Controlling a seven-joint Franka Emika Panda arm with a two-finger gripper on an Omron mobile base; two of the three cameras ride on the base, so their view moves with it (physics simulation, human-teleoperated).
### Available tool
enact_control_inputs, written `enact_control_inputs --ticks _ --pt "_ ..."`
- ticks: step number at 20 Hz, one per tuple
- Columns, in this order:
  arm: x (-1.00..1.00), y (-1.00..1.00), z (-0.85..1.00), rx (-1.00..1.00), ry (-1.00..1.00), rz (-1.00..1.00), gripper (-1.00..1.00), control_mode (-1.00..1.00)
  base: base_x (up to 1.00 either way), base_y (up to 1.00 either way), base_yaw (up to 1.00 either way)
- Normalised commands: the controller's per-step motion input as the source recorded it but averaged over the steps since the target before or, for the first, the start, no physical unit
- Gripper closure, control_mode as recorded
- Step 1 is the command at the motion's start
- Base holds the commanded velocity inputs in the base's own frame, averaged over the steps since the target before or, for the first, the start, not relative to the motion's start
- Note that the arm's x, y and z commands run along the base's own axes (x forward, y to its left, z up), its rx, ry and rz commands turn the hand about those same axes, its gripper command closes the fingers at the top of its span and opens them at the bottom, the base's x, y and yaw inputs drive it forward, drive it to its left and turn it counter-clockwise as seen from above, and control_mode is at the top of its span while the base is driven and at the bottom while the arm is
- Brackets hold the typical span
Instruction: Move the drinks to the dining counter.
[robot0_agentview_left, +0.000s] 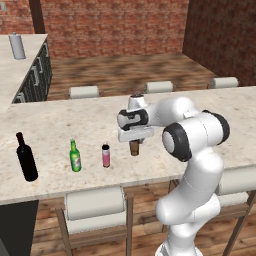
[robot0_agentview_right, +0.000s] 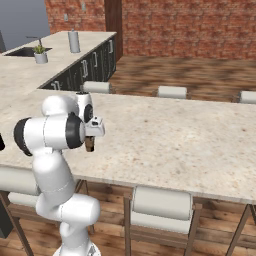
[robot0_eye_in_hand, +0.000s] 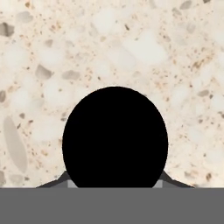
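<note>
- Brick-walled kitchen; dining counter (robot0_agentview_left: 210, 107) spans mid-frame.
- Gripper (robot0_agentview_left: 135, 142) over brown cup (robot0_agentview_left: 134, 148), centre; grip or release unclear.
- Last of 4 drinks; next: clean release, lift clear.

Arm (robot0_agentview_left: 192, 165) — glossy white rounded shells, dark grey-black discs capping the joints, one at nine o'clock on the elbow; boxy white hand — black-banded wrist; thick white column below.

One tall black wine bottle (robot0_agentview_left: 26, 158), one smaller green glass bottle (robot0_agentview_left: 75, 156), one small pink dark-capped bottle (robot0_agentview_left: 105, 155) and one short dark brown cup (robot0_agentview_left: 134, 148) stand on the long beige speckled stone tabletop (robot0_agentview_left: 75, 117). One grey cylindrical canister (robot0_agentview_left: 17, 46). One small potted plant (robot0_agentview_right: 40, 54). Five pale grey cushioned stools (robot0_agentview_left: 95, 209) in the left base view.
</note>
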Motion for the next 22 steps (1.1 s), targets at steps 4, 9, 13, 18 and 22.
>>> enact_control_inputs --ticks 4,9,13,18,22 --pt "0.35 0.03 -0.41 0.00 0.00 0.04 1.00 -1.00 0.00 0.00 0.00" --pt "0.10 0.00 -0.22 0.00 0.00 0.04 -1.00 -1.00 0.00 0.00 0.00" --pt "0.00 0.00 0.00 0.00 0.00 0.02 -1.00 -1.00 0.00 0.00 0.00" --pt "-0.31 -0.08 0.08 0.00 -0.04 0.00 -1.00 -1.00 0.00 0.00 0.00" --pt "-0.60 -0.14 0.32 0.00 -0.05 0.00 -1.00 -1.00 0.00 0.00 0.00"
